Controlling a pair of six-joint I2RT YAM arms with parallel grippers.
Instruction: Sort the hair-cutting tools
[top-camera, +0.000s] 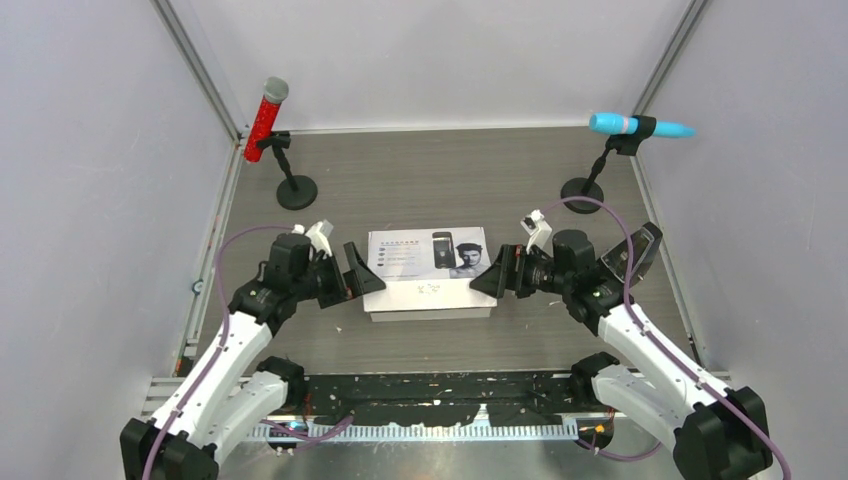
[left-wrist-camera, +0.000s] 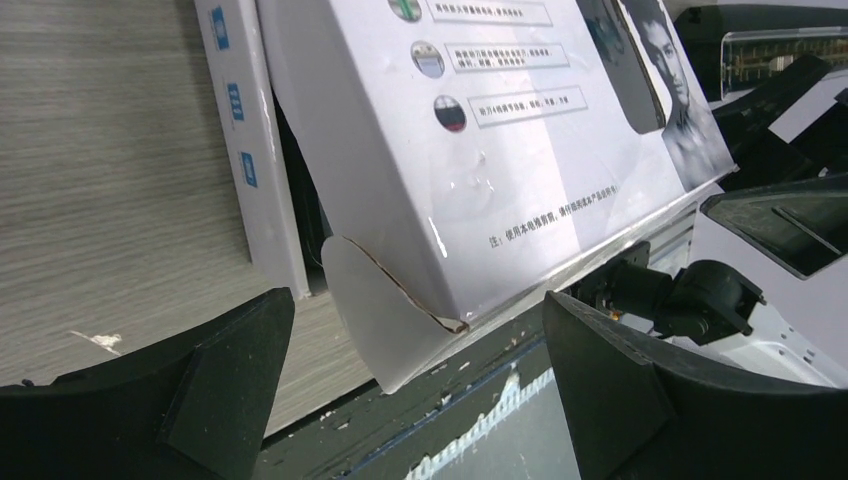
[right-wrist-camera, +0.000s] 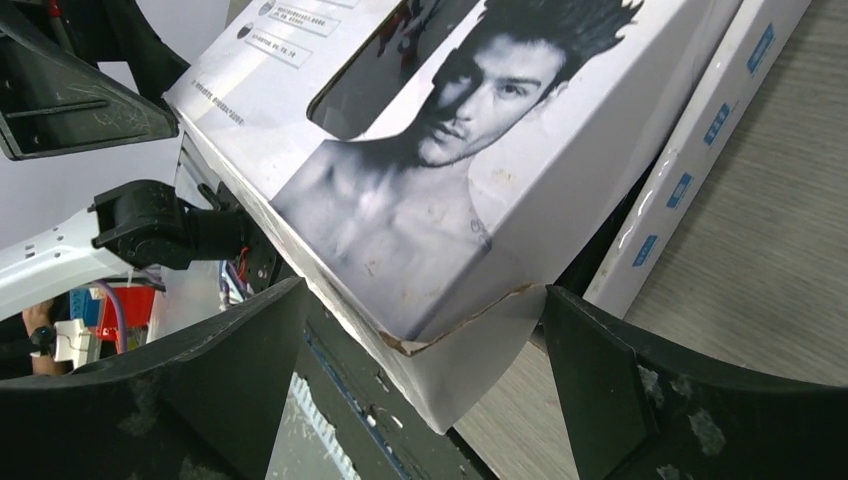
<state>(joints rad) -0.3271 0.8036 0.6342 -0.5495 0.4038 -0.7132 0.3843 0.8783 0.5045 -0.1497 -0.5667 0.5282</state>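
The table (top-camera: 420, 190) shows bare wood all round the box (top-camera: 430, 275) at its middle. The two mic stands (top-camera: 296, 190) are well behind it. The tools are hidden, probably inside the box. The box looks like light, glossy, thin card, and a corner flap (left-wrist-camera: 385, 320) is torn, so take the lid by its short ends, gently. The left gripper (top-camera: 362, 272) and right gripper (top-camera: 495, 275) gape wide at those ends, holding nothing.

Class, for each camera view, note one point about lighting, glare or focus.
Top view: even, soft light, sharp throughout, barely any shadow around the box. Left wrist view: a glossy sheen on the box's printed face, with the near fingers dark and slightly soft. Right wrist view: the portrait print is crisp, there is glare along the box's side strip, and the fingers are dark.
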